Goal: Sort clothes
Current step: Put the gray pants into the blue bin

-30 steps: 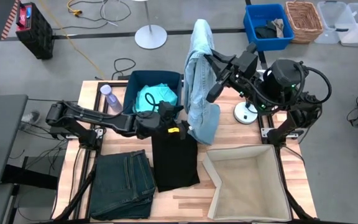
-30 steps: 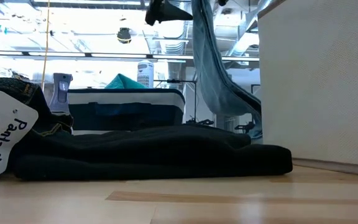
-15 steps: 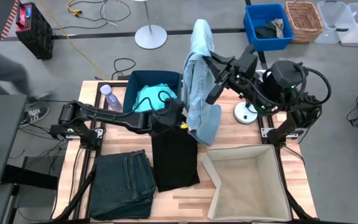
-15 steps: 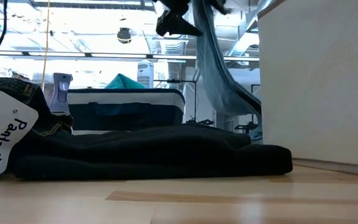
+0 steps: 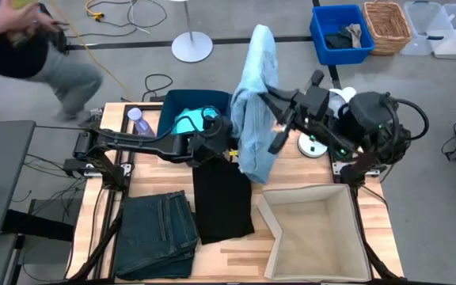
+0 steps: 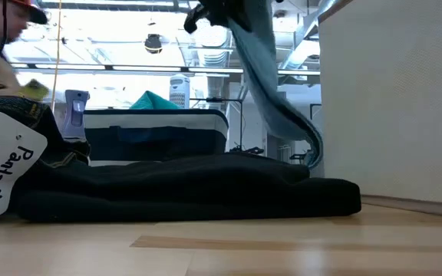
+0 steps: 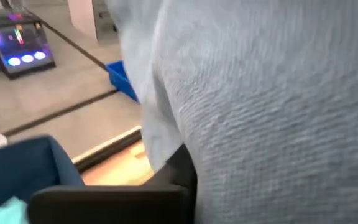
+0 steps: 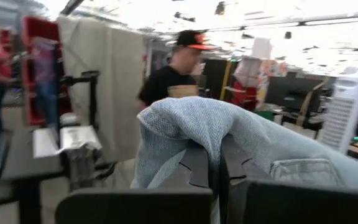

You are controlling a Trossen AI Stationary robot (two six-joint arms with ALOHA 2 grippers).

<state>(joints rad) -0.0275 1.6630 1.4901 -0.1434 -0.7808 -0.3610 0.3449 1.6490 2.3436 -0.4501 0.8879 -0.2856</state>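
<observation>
The light blue denim piece [image 5: 256, 103] hangs high over the table's middle, and both grippers are shut on it. My right gripper [image 5: 267, 95] has it near the top. My left gripper [image 5: 226, 144] is at its left edge, lower down. The teal-green top [image 5: 192, 123] lies in the dark blue bin [image 5: 169, 107]. The black shirt [image 5: 222, 198] lies flat on the table. The folded dark jeans [image 5: 158, 233] lie to its left, with a paper tag [image 6: 2, 165]. My left gripper meets the denim's hanging left edge [image 5: 237, 141], coming level from the table's left. In its wrist view the cloth [image 7: 260, 112] fills the middle and right of the picture and covers the fingers, so the kind of hold does not show. My right gripper pinches a bunched fold near the denim's top [image 8: 211, 146] between its two fingers, which reach in from the table's right. The cloth is draped over the fingers [image 8: 194, 165] and hangs slack below them, its lower end [image 6: 313, 157] low over the table.
The open beige fabric box [image 5: 315, 233] stands at the near right, just under the denim's hem. A plastic bottle [image 5: 137, 123] stands left of the bin, and a white lamp base [image 5: 315, 144] at the right. A person [image 5: 22, 39] moves beyond the far left corner.
My left gripper has gone a little toward the table's far edge, from above the black shirt's far end up to the denim's left edge. The denim's top has shifted slightly toward the table's near edge with my right gripper, and its lower end has swung.
</observation>
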